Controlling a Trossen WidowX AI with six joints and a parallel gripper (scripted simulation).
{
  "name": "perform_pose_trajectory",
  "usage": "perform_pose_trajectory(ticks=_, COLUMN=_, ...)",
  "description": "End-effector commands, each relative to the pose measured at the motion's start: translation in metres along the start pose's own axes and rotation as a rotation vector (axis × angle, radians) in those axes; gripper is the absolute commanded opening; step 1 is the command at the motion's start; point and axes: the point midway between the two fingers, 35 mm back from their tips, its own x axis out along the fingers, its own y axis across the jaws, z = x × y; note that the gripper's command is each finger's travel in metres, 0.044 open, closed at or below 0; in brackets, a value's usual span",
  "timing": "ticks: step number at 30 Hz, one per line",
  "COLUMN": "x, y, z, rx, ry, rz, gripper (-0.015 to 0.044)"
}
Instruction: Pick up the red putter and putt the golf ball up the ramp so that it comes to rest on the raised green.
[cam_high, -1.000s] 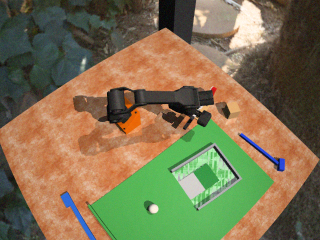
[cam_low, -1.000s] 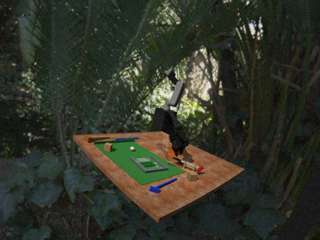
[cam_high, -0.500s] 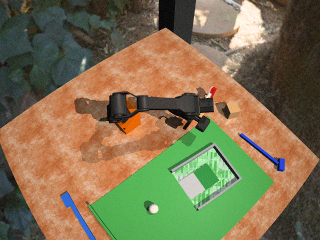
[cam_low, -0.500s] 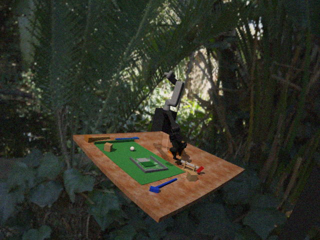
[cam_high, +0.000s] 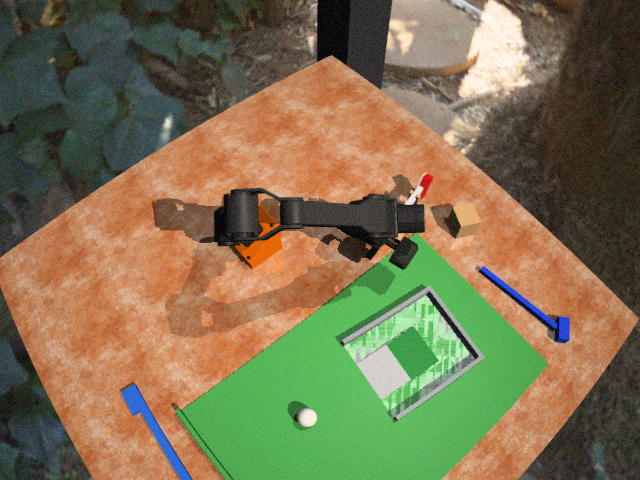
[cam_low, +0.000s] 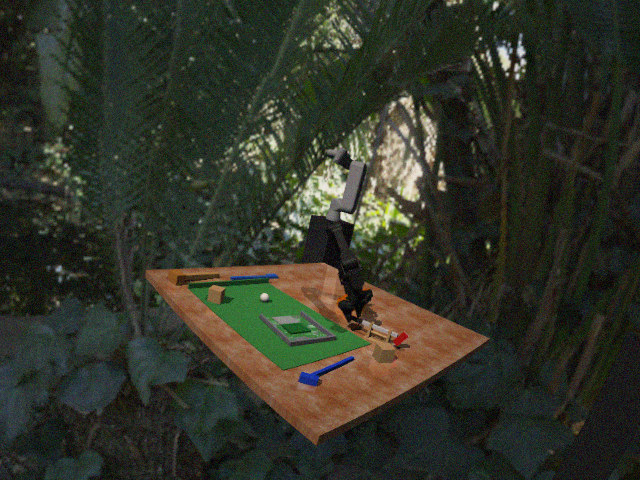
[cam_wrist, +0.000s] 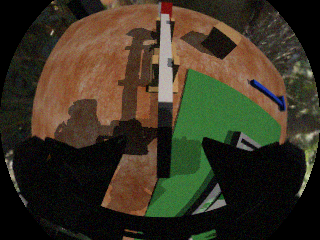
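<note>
The red putter (cam_high: 425, 186) (cam_low: 400, 338) (cam_wrist: 165, 75) rests on a small wooden rack (cam_wrist: 173, 84). It has a red head, white shaft and black handle. My gripper (cam_low: 354, 316) (cam_wrist: 166, 140) is open and empty above the handle end. In the wrist view the black handle runs between the spread fingers, touching neither; the height gap is unclear. In the top view the arm hides most of the handle. The white golf ball (cam_high: 307, 417) (cam_low: 264, 297) lies on the green mat (cam_high: 268, 372) before the pale ramp (cam_high: 384, 372) and the raised green (cam_high: 412, 352) (cam_low: 294, 328).
A grey border (cam_high: 439, 388) surrounds the raised green on three sides. A wooden block (cam_high: 466, 221) (cam_low: 384, 352) stands near the red head. A blue putter (cam_high: 516, 297) (cam_low: 336, 365) (cam_wrist: 267, 92) lies beyond the mat; another blue piece (cam_high: 157, 431) lies opposite. A second block (cam_low: 216, 294) stands on the mat.
</note>
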Motion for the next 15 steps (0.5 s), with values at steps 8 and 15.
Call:
perform_pose_trajectory(ticks=8, x=0.015, y=0.001, z=-0.005, rx=-0.007, ry=0.009, rz=0.005, gripper=0.0440)
perform_pose_trajectory(ticks=15, x=0.025, y=0.002, z=-0.008, rx=-0.007, ry=0.010, rz=0.005, gripper=0.0440)
